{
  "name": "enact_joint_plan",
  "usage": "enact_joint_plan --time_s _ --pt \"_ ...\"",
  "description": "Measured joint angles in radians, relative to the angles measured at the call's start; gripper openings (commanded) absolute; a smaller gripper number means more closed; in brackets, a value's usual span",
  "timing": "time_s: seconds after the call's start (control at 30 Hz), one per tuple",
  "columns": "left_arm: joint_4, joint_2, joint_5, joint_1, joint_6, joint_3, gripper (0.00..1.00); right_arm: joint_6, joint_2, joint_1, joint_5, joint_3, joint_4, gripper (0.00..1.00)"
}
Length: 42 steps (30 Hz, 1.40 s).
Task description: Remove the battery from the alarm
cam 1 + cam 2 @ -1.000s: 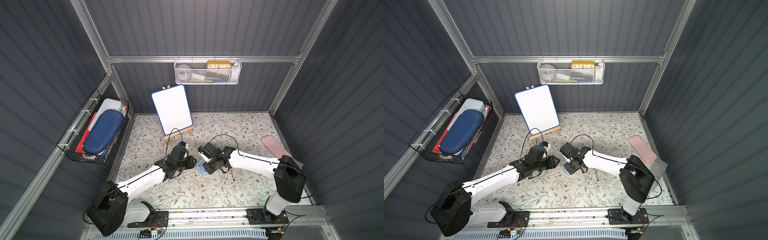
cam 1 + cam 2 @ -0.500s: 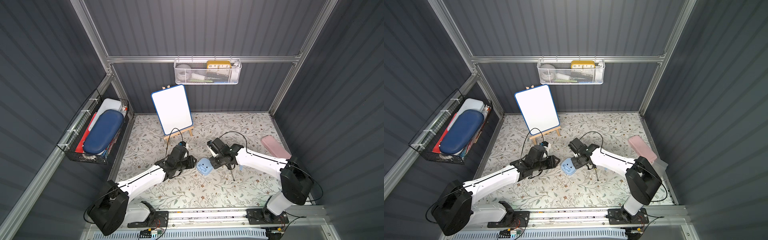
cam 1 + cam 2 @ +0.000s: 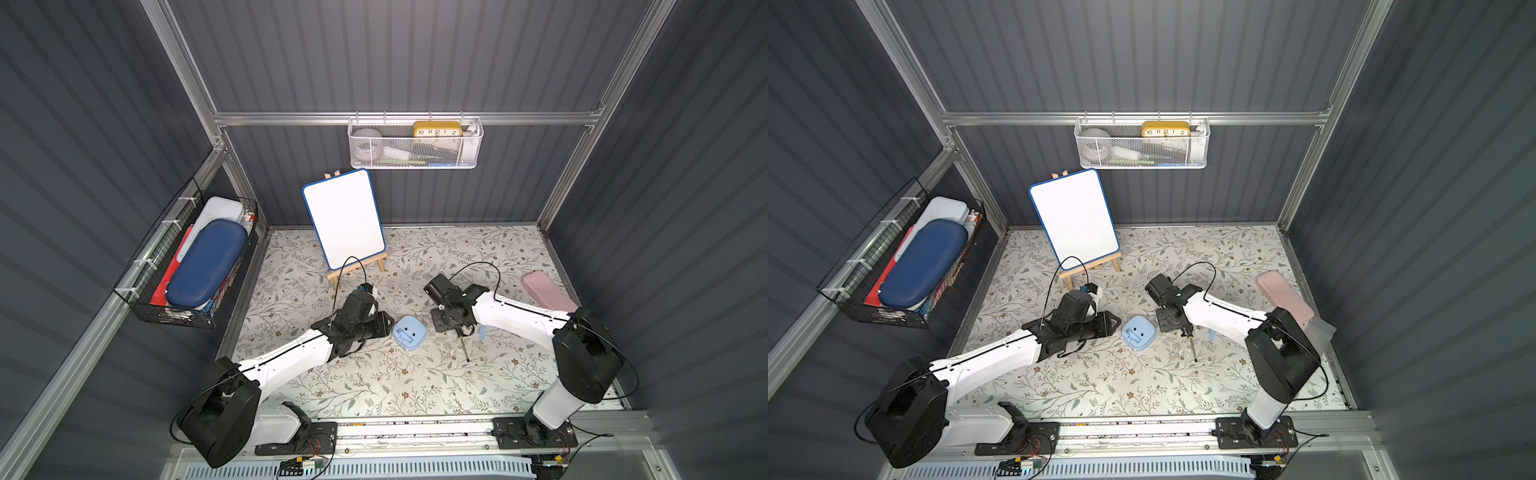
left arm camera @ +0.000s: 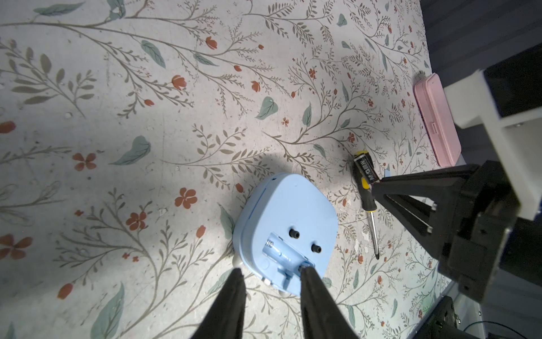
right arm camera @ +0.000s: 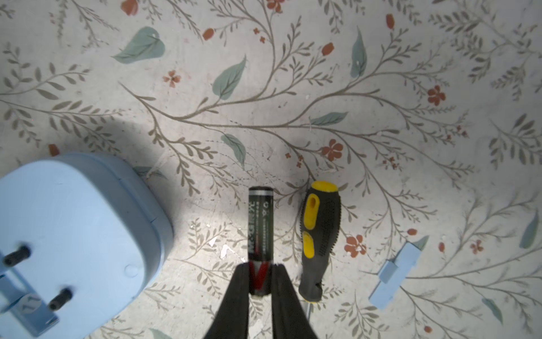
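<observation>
Both top views: two arms over a floral counter point(image 3: 374, 386). The alarm point(image 3: 409, 332) lies face down between the end effectors, its blue back up; the battery bay shows open and vacant in the left wrist view, with a spring contact at one end.

Right wrist view: the right end effector point(image 5: 259, 276) is closed on the battery point(image 5: 260, 229), its two fingers pinching the rear end of the dark cylinder, which sticks out forward above the counter. Just beside the battery, and parallel to it, lies the screwdriver point(image 5: 321, 234), black-and-yellow handle on the counter. A small blue cover point(image 5: 394, 273) lies apart on the far side of the screwdriver.

Left wrist view: the left end effector point(image 4: 271, 274) is partly open and holds nothing; one fingertip overlaps the alarm's edge, but actual contact cannot be told.

A pink case point(image 3: 546, 291) lies near the counter's right edge, well apart.
</observation>
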Motion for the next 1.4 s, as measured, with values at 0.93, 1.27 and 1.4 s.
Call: enact_joint_plan --time_s 0.93,1.27,1.4 --pt "0.007 0.018 0.018 0.0 0.004 0.0 0.37 0.112 0.16 0.019 0.037 0.039 -0.049 0.14" --pt "0.006 0.018 0.019 0.0 0.008 0.0 0.47 0.117 0.164 0.021 0.019 0.039 -0.061 0.28" --pt "0.006 0.018 0.018 0.0 0.008 0.0 0.52 0.121 0.161 0.027 0.023 0.039 -0.075 0.3"
